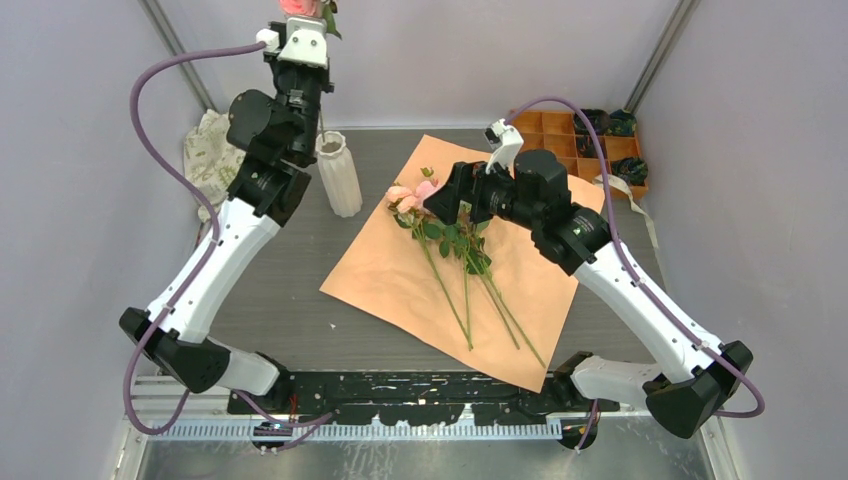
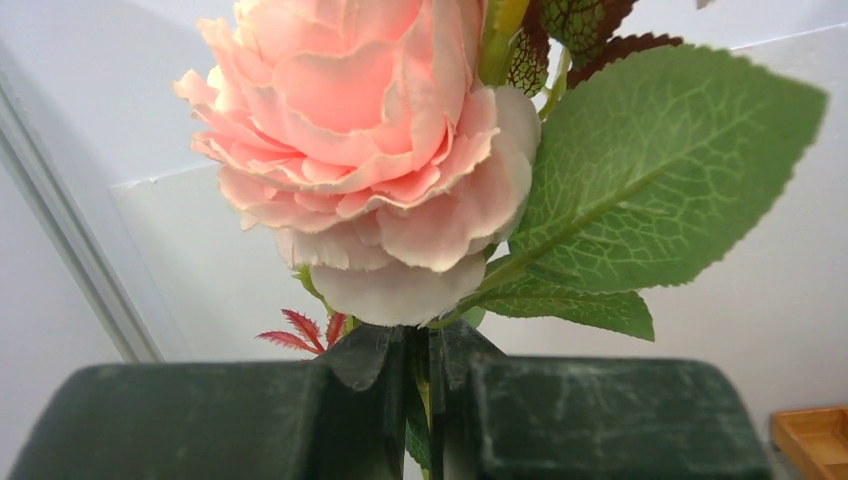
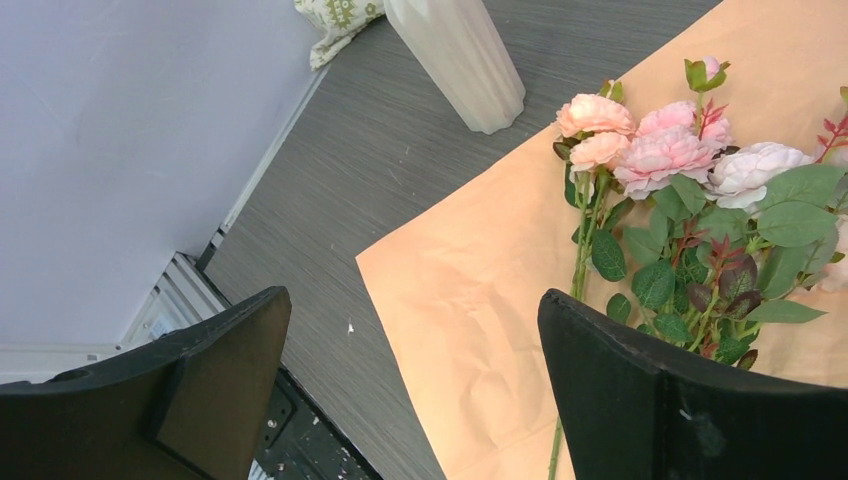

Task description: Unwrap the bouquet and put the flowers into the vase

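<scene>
The grey wood-look surface [image 1: 290, 290] holds a big flat sheet of orange paper [image 1: 400, 285]. It is already opened out, so the unwrapping looks done. The tall white ribbed vase [image 1: 340, 178] stands just left of the paper's far corner. A bunch of pink and peach flowers [image 1: 455, 250] on long green stems lies on the paper, with the blooms at the far end, near the vase.

The step now looks like moving flowers to the vase, one at a time. The left claw [image 2: 420, 400] is high above the vase, squeezed tight on the thin stem of one pink rose [image 2: 370, 150]. The right claw [image 3: 415, 380] is wide apart with nothing in it, hanging over the bunch.

Next, I think the left claw must go straight down so the stem slides into the vase, then let go.

The top view shows that thin stem reaching down to the vase mouth, but it cuts off the bloom. The left wrist view shows the bloom and the grip up close, but no vase.
</scene>
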`<state>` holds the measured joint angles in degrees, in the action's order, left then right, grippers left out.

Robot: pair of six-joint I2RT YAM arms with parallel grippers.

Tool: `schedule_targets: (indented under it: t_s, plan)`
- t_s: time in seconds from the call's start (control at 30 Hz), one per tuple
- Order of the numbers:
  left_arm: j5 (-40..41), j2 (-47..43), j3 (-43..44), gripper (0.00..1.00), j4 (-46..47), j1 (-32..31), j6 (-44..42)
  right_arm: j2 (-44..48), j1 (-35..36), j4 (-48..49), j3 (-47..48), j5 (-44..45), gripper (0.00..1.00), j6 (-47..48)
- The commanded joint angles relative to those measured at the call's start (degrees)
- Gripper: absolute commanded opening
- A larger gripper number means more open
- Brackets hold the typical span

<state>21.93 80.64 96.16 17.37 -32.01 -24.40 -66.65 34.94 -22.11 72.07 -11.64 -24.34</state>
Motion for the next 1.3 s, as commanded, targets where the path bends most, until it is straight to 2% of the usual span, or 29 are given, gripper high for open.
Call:
schedule_targets:
  t_s: [0.0,0.37,0.63,0.8,1.07,1.27]
  plan:
    - [0.1,0.3,0.1,0.06,3.9,3.3,4.0,0.4,0.1,2.8,0.2,0.6,1.00,0.5]
    - [-5.7,2.5,-4.0,0.06,0.0,13.8,20.9,-0.4,0.1,3.7,-1.1,0.5,1.00,0.2]
    - [-10.3,3.1,-8.6,0.07,-1.5,17.1,31.3,-1.6,0.1,4.6,-2.5,-0.2,1.00,-0.1]
    - [-11.4,3.1,-12.3,0.09,-3.1,17.6,34.5,-4.4,0.1,5.5,-3.7,-0.4,0.99,-0.2]
    - [-9.7,2.9,-19.0,0.28,-3.8,17.9,40.0,-7.7,0.1,8.0,-6.4,-1.5,1.00,-0.9]
    - [-11.9,4.0,-20.2,0.47,-8.5,18.0,41.8,-9.4,0.1,9.1,-8.2,-1.4,1.00,-1.1]
